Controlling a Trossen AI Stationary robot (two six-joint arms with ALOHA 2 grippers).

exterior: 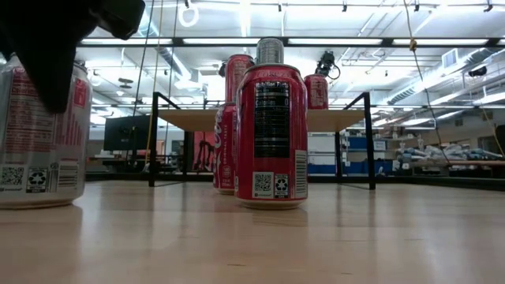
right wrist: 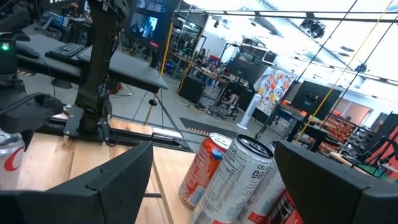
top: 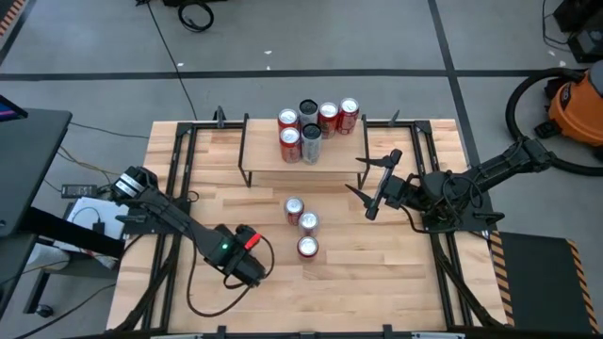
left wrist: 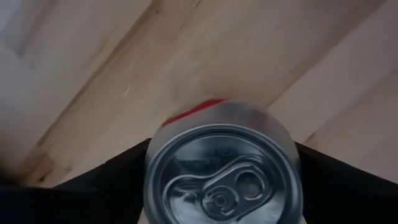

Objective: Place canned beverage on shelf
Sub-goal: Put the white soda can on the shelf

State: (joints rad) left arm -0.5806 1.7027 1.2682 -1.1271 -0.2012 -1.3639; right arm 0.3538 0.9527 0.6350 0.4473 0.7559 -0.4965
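High view lays out the wooden table [top: 377,282], which fills the lower middle of the frame. It stands on a grey floor crossed by dark lines. The low view looks past it into a workshop lit by long ceiling lights. An orange vacuum [top: 577,104] sits at the right edge of the high view.

The shelf [top: 264,155] stands at the upper centre of the table. A group of upright cans [top: 328,115] is already clustered on the middle and right of its plank, and its left end is bare.

The left claw [top: 250,268] hangs at the lower left of centre, well apart from the shelf. In the left wrist view a silver can [left wrist: 222,180] sits inside it, top up. The low view shows that can at the far left, resting on the wood. Whether the claw has closed on it I cannot tell.

The right claw [top: 369,184] waits just off the shelf's right end, spread wide and empty.

Three more cans [top: 307,247] stand in a short row mid-table, just below the shelf in the frame.

By my reading the job is partly done. The can at the left claw seems next, not yet lifted, with those three still to follow.
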